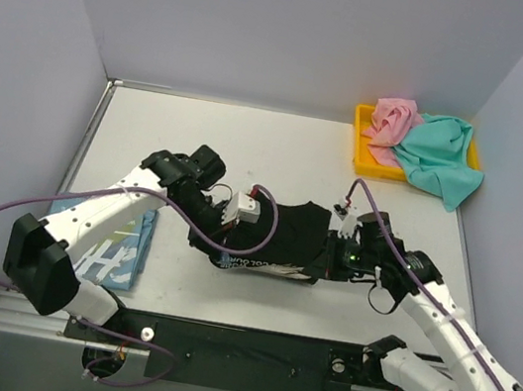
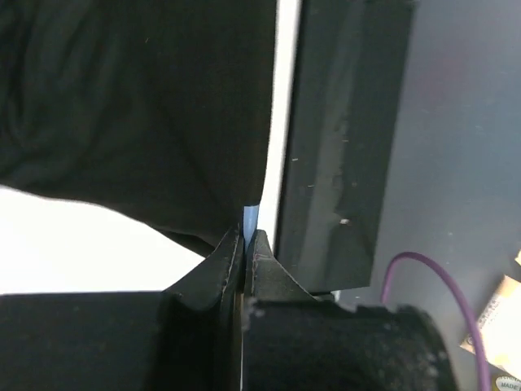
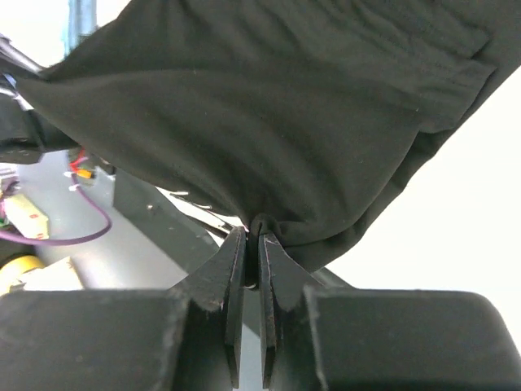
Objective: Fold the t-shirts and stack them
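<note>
The black t-shirt [image 1: 285, 235] with white lettering along its near edge hangs bunched between my two grippers, near the table's front edge. My left gripper [image 1: 226, 242] is shut on its left side; in the left wrist view the jaws [image 2: 246, 236] are pressed together with the black cloth [image 2: 138, 106] running up from the tips. My right gripper [image 1: 337, 253] is shut on its right side, pinching a fold [image 3: 269, 221] of the black cloth [image 3: 260, 106]. The light blue t-shirt [image 1: 116, 254] lies folded at the front left. The pink t-shirt [image 1: 393, 119] and the teal t-shirt [image 1: 439, 157] lie crumpled at the back right.
The yellow tray [image 1: 360, 132] at the back right holds the pink and teal shirts; the teal one spills over its near right rim. The black mounting rail [image 1: 247, 344] runs along the near edge. Grey walls close in the table on three sides.
</note>
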Controlling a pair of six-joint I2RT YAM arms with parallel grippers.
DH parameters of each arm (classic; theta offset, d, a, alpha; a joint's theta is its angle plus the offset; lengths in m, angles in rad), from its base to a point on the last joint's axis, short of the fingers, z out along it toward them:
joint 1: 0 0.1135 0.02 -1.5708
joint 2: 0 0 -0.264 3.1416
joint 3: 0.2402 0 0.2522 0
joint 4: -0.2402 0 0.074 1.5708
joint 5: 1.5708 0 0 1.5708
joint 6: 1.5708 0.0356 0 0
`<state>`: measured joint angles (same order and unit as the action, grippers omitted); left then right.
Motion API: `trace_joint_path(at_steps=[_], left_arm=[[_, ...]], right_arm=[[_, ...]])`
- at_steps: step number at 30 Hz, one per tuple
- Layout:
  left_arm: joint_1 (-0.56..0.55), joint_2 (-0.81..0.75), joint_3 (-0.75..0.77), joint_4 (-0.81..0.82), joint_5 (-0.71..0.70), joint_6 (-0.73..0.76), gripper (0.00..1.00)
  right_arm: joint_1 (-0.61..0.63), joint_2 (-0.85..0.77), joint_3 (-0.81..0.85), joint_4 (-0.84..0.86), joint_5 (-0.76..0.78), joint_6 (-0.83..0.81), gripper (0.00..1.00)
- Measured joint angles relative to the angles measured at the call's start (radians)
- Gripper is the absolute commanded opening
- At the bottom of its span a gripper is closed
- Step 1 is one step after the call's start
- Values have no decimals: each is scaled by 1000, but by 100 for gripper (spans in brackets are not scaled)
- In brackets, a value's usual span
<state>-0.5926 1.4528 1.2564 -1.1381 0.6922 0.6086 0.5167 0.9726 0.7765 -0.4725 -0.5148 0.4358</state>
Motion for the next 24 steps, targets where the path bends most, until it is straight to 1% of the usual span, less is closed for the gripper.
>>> trace_joint_path(at_steps=[3,6,11,14,17,21,24], left_arm=[[-48,-67,0,-60,32,11,0],[-68,-115,13,-103,53,26,0],[-68,-116,78,-129,82,28,0],[-60,-106,83,-127,80,2,0],[-18,-42,84,-97,69,-27,0],[91,110,109,-14,61,-64,0],[134,225,154,51,43,-85,0]], right_arm=[[3,-111,-7,-36,-15,55,0],[9,-178,-7,-63,-35,97,0],[7,-193,9,-131,-47,134,0],[-14,-140,29,-144,-47,128,0],[-84,-37,68,-136,-52,95,0],[-182,150,112,-63,-82,51,0],[-229,302,151,10,-97,23,0]])
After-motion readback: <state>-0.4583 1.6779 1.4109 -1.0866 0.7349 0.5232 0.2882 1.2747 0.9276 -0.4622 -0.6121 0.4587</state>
